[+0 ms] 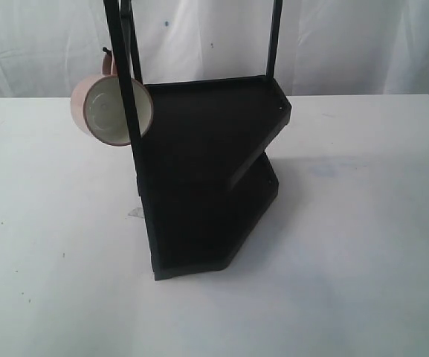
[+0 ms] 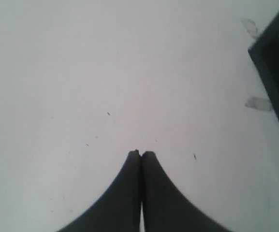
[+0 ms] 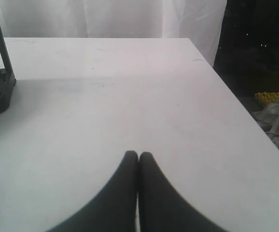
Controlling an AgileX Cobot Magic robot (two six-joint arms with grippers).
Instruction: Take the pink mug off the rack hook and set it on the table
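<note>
Pink cylindrical ceramic mug [image 1: 107, 111], cream inside, hanging from small black curved hook [image 1: 107, 52] on black two-shelf metal rack [image 1: 214, 126] | flat white speckled table [image 1: 363, 260], white curtain [image 1: 348, 44] behind | left gripper [image 2: 140, 153], right gripper [image 3: 138, 154]: fingers pressed together, empty.

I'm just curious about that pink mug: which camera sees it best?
The exterior view: the pink mug hangs on the black rack, cream inside facing the camera, one post crossing it. Neither wrist view shows it, only the left gripper and right gripper, both shut, over the table.
</note>
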